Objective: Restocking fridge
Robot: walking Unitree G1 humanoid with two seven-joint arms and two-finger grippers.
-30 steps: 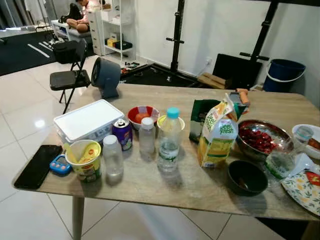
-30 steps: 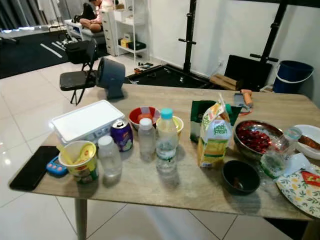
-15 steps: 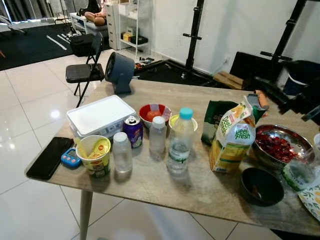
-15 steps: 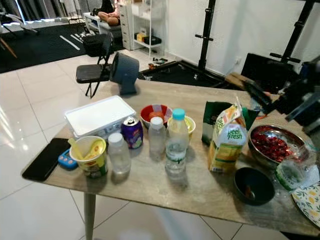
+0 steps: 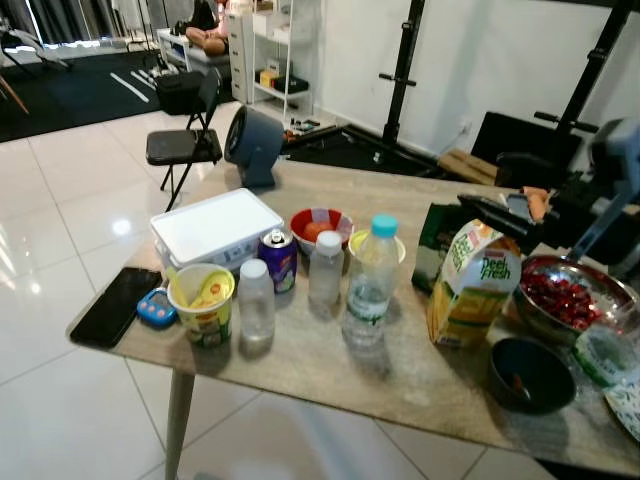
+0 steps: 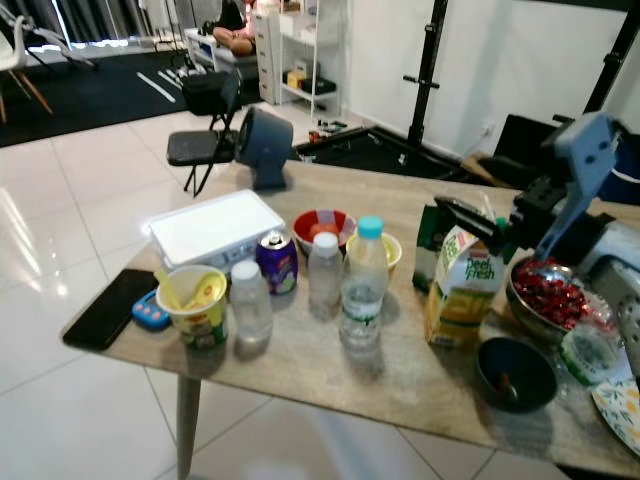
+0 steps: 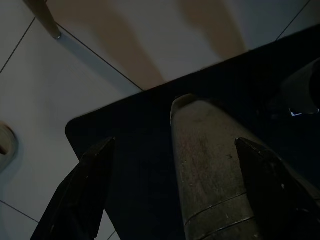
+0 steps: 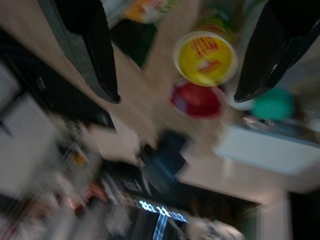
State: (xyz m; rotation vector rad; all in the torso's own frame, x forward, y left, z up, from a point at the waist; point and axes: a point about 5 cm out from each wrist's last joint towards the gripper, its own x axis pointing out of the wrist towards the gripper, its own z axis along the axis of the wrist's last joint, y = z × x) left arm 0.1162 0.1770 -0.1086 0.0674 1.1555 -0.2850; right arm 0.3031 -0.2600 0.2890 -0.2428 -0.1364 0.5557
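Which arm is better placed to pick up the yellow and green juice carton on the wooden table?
Right. The right gripper is raised over the table with its fingers open, just above the yellow and green juice carton. The left gripper hangs low, pointing at the floor.

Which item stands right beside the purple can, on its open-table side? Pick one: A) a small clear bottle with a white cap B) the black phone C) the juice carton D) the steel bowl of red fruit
A: the small clear bottle with a white cap stands just in front of the purple can, nearer the table edge; the others sit farther off.
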